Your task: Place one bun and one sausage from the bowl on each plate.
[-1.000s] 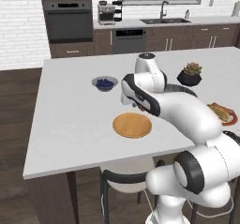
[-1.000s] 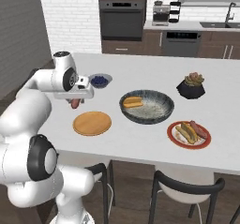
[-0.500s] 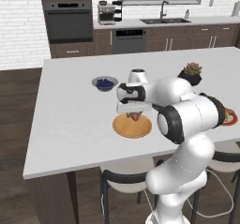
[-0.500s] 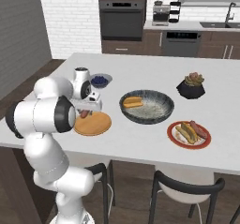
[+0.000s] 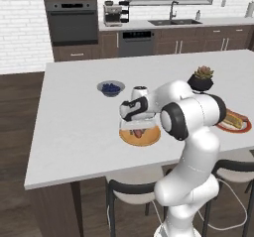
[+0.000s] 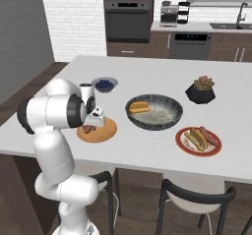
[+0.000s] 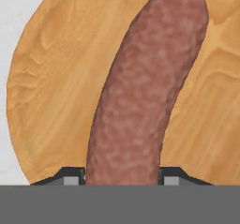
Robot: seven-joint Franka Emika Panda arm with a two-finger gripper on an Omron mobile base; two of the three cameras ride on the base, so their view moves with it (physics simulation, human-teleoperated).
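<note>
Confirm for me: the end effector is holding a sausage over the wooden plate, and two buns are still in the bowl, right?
Not quite. The end effector does hold the sausage over the wooden plate, but the right base view shows one bun in the bowl, not two.

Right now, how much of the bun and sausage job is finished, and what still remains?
Done: the red-rimmed white plate already carries a bun and a sausage. In hand: the gripper holds a sausage just over the wooden plate, not released yet. Left: one bun lies in the dark grey bowl and must go to the wooden plate.
</note>
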